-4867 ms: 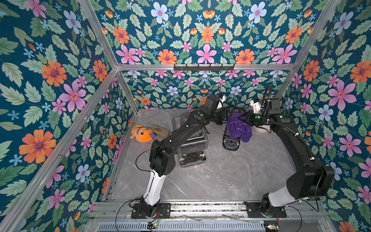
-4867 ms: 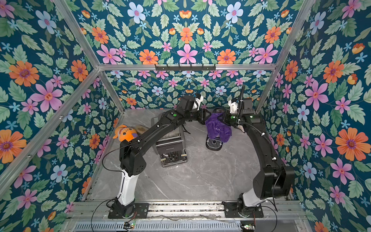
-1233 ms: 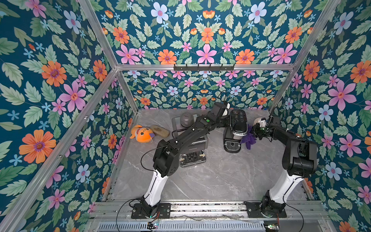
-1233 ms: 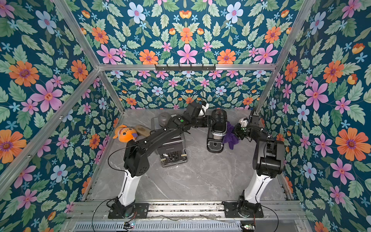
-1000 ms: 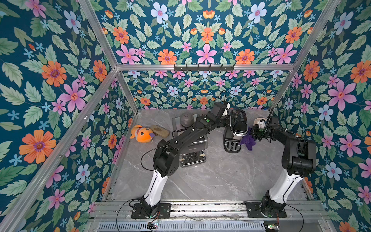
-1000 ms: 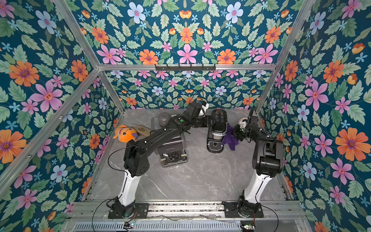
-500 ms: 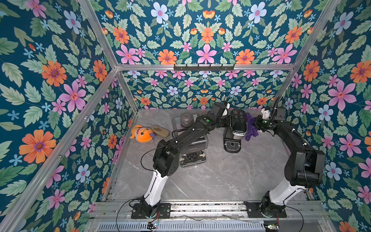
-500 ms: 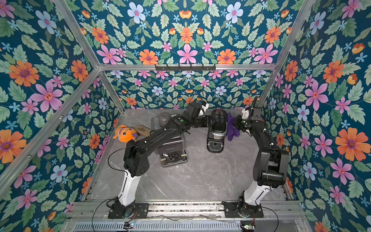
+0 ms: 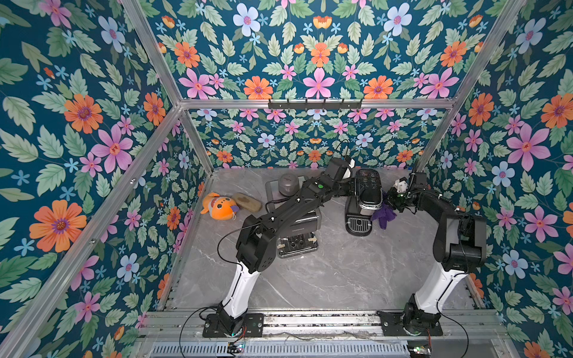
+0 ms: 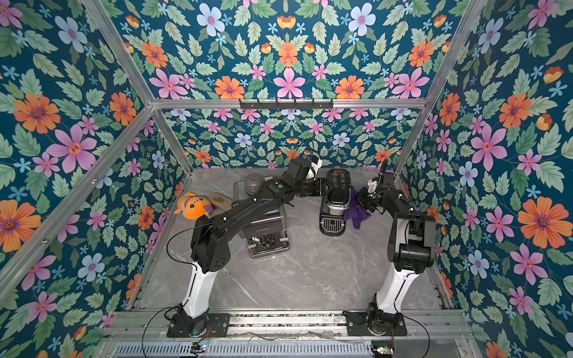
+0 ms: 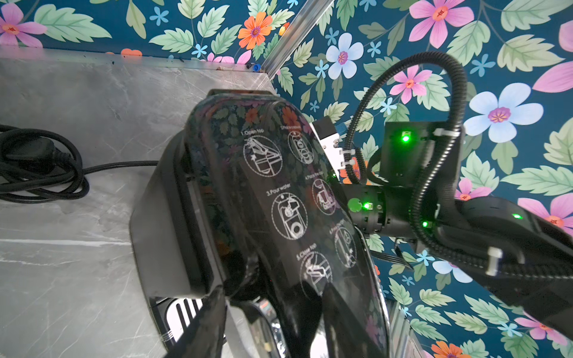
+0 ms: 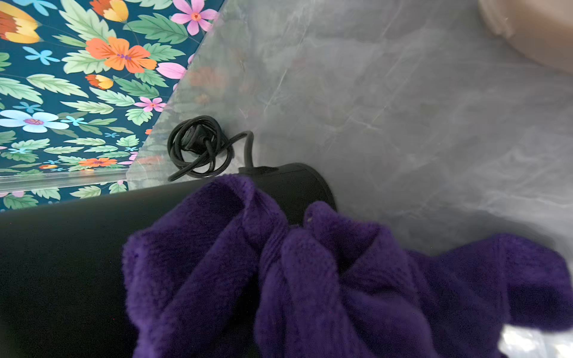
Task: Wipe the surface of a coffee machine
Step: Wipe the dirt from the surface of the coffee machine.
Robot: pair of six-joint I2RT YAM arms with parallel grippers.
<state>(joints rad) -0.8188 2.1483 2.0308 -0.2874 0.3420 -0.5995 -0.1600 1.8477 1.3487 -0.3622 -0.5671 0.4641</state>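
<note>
A black coffee machine (image 9: 365, 198) (image 10: 337, 198) stands upright at the back of the table. Its glossy lid with white icons fills the left wrist view (image 11: 279, 192). My left gripper (image 9: 353, 190) (image 11: 269, 310) reaches in from the left, its fingers (image 11: 201, 328) clamped on either side of the machine's head. My right gripper (image 9: 392, 200) (image 10: 363, 200) is shut on a purple cloth (image 9: 384, 214) (image 12: 279, 279), which presses against the machine's right side (image 12: 62, 263). The cloth hides the right fingers.
A silver and black appliance (image 9: 297, 231) stands under my left arm. An orange plush toy (image 9: 218, 206), a brown pad (image 9: 247, 202) and a grey dome (image 9: 288, 185) lie at the back left. The machine's coiled power cord (image 12: 198, 148) lies behind it. Floral walls close in.
My right gripper has slid the purple cloth from beside the machine's top down and forward along its right side. The left arm has kept still on the machine.
</note>
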